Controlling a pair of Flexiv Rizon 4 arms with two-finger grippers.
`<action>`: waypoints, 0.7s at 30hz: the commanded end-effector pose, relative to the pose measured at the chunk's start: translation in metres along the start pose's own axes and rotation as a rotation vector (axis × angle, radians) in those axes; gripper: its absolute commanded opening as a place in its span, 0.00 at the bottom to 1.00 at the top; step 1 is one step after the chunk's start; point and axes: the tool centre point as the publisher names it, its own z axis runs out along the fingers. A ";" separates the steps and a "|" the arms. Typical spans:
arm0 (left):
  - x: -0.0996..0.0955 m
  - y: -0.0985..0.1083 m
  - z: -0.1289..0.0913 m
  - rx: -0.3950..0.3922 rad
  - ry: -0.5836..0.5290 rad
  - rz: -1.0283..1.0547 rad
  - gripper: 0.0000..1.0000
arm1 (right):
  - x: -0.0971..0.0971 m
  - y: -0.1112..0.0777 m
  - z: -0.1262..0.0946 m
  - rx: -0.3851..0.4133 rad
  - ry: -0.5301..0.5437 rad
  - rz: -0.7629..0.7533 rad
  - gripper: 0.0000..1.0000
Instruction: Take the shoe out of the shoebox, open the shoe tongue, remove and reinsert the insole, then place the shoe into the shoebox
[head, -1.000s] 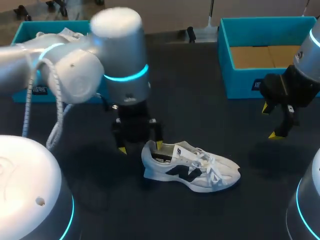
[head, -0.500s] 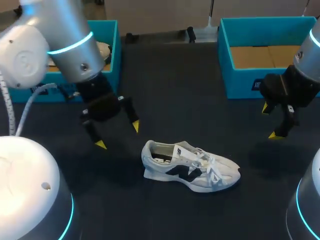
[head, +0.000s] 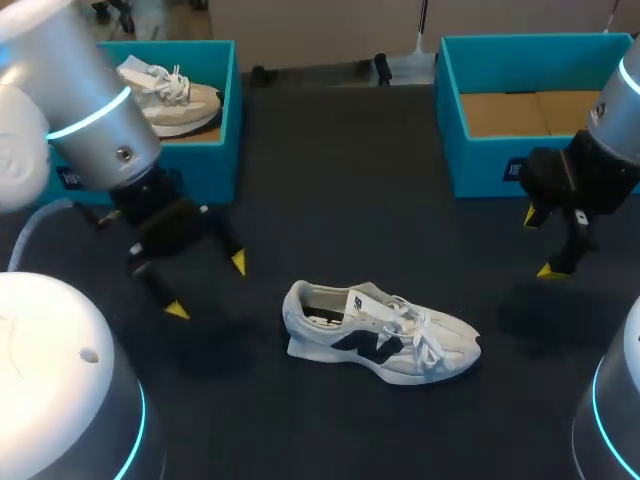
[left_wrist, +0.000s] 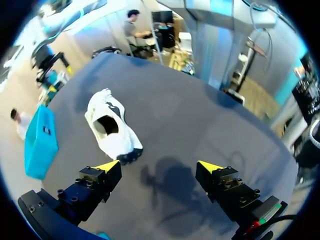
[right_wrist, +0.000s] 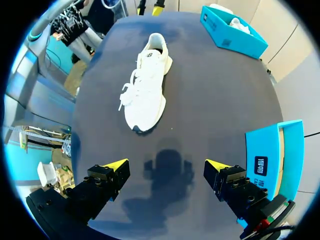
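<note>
Left wrist view has the left claw (left_wrist: 158, 167) spread wide and holding nothing, its yellow tips hanging over the dark table (left_wrist: 200, 125) with only its own shadow beneath. The white shoe (left_wrist: 112, 127) lies ahead of it, off toward one finger, heel end nearer and apart from both tips.

Right wrist view shows the right claw (right_wrist: 166, 165) likewise released and gripping nothing. The shoe is well ahead of it, toe pointing back toward the claw.

From the head view, the shoe rests upright on its sole between the two claws, touching neither, with its laces loose. Behind the left claw, the left shoebox (head: 225, 120) holds a second shoe (head: 170, 95), and the left arm (head: 90, 110) hides part of that box. Behind the right claw stands the right shoebox (head: 500, 150), its brown cardboard floor showing and its near right side partly hidden by the right arm. Whether the insole sits inside the shoe cannot be made out.
</note>
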 end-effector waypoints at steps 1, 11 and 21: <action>0.021 0.021 0.006 0.116 -0.261 -0.086 1.00 | 0.001 0.000 0.000 0.001 -0.001 0.000 1.00; 0.029 0.035 0.010 0.253 -0.247 -0.112 1.00 | 0.001 0.000 0.000 0.001 -0.001 0.000 1.00; 0.027 0.060 0.033 0.456 -0.281 -0.289 1.00 | 0.001 0.000 0.000 0.001 -0.001 0.000 1.00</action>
